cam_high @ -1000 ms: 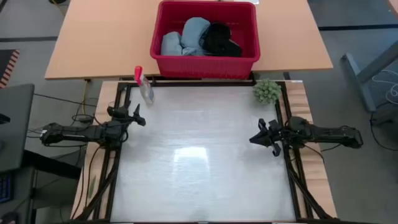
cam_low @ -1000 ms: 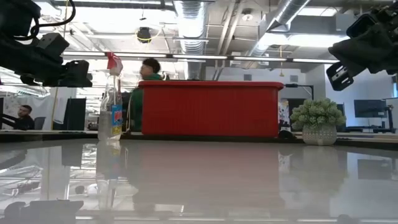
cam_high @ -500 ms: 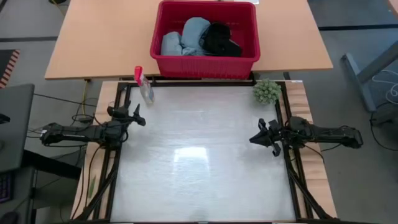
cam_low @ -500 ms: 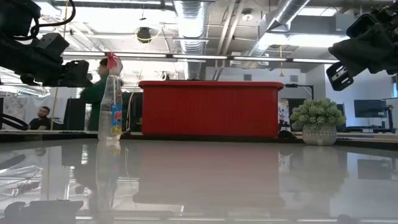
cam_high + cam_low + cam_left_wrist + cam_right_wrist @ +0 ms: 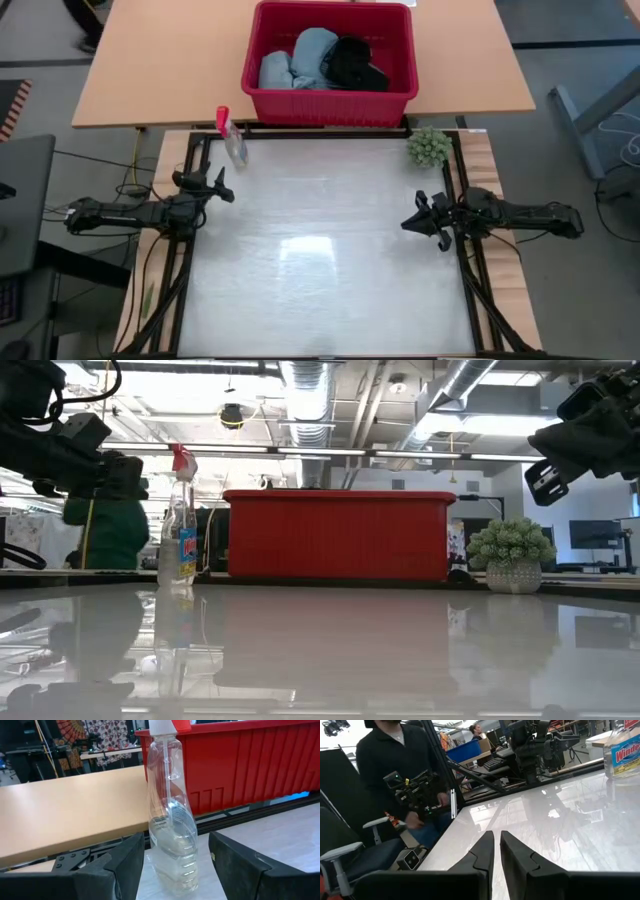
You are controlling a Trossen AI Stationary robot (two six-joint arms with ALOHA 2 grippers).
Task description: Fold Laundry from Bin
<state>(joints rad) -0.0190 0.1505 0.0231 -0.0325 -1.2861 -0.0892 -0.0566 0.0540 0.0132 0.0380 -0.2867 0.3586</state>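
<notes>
Only a bystander behind has moved. My left gripper [image 5: 222, 184] stands open, right gripper [image 5: 420, 222] nearly closed (both empty); reaching the bin [image 5: 330, 100] risks toppling the spray bottle [image 5: 232, 140].

spray bottle [image 5: 170, 815]: top cut off | laundry [image 5: 322, 60]: lower folds hidden in bin [image 5: 330, 105]

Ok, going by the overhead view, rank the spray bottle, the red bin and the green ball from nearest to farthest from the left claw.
1. The spray bottle, just ahead of the left claw, at the white table's far left corner.
2. The red bin, farther back on the wooden table, holding the laundry.
3. The green ball, across at the far right corner.
</notes>
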